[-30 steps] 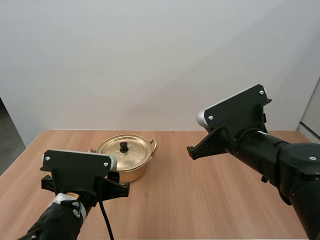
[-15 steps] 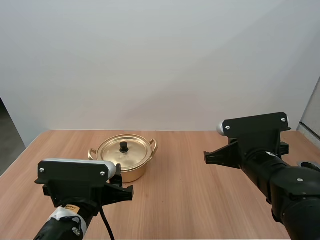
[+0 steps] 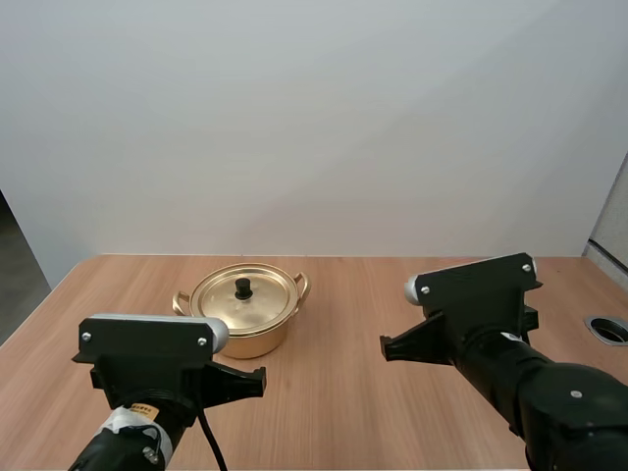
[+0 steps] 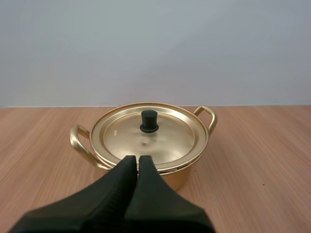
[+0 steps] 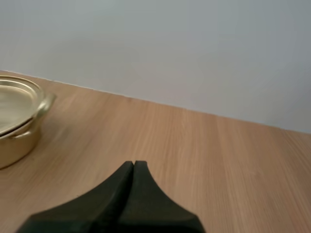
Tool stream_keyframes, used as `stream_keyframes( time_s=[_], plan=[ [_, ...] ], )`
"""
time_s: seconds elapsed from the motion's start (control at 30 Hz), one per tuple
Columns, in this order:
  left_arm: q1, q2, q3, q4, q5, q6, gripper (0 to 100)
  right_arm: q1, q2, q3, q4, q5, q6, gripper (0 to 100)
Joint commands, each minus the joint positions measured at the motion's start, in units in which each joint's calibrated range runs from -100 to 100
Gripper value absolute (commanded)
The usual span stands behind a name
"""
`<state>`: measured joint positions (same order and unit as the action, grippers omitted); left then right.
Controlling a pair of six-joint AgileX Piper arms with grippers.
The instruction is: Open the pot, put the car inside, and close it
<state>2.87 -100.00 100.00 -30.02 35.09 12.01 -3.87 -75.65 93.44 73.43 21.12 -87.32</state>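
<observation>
The left tool [image 4: 137, 158] is shut on nothing. Its two black fingers [image 4: 114, 187] are pressed together into one dark wedge, with only a thin seam left between them. The tips are held low over the wooden worktop [image 4: 262, 160] and are aimed at the near side of the pot [image 4: 181, 178]. The pot stands just ahead of the tips, and no contact with it is seen. The golden pot is closed by its lid [image 4: 167, 138], which is seated flat on the rim. The lid's black knob [image 4: 149, 121] stands upright at its centre, straight beyond the tips. Two looped handles are seen on the pot: one [image 4: 80, 144] ahead and to the left of the tool, the other [image 4: 208, 116] farther off to its right.

The right tool [image 5: 133, 163] is likewise closed and empty, its fingers laid together as a single wedge. It is held above bare worktop, with nothing under or in front of its tips. From this tool the pot is found ahead and off to the left, well apart, with one handle turned toward the tool's side. In the high view a broad stretch of bare wood is seen between the right tool and the pot.
</observation>
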Motion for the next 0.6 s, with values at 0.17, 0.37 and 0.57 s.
stream_keyframes(
  time_s=[0.17,0.37,0.57],
  plan=[
    [0.03,0.00,0.00,-0.02,0.00,-0.07,0,8.47,-21.65,6.56,7.42,-33.61,-0.70,0],
    [0.03,0.00,0.00,0.27,-1.73,-0.07,0,8.47,-22.12,6.56,9.25,-34.86,-4.17,0],
    [0.03,0.00,0.00,16.08,-4.47,-0.07,0,8.47,-19.27,6.56,9.25,-29.65,-5.50,0]
  ],
)
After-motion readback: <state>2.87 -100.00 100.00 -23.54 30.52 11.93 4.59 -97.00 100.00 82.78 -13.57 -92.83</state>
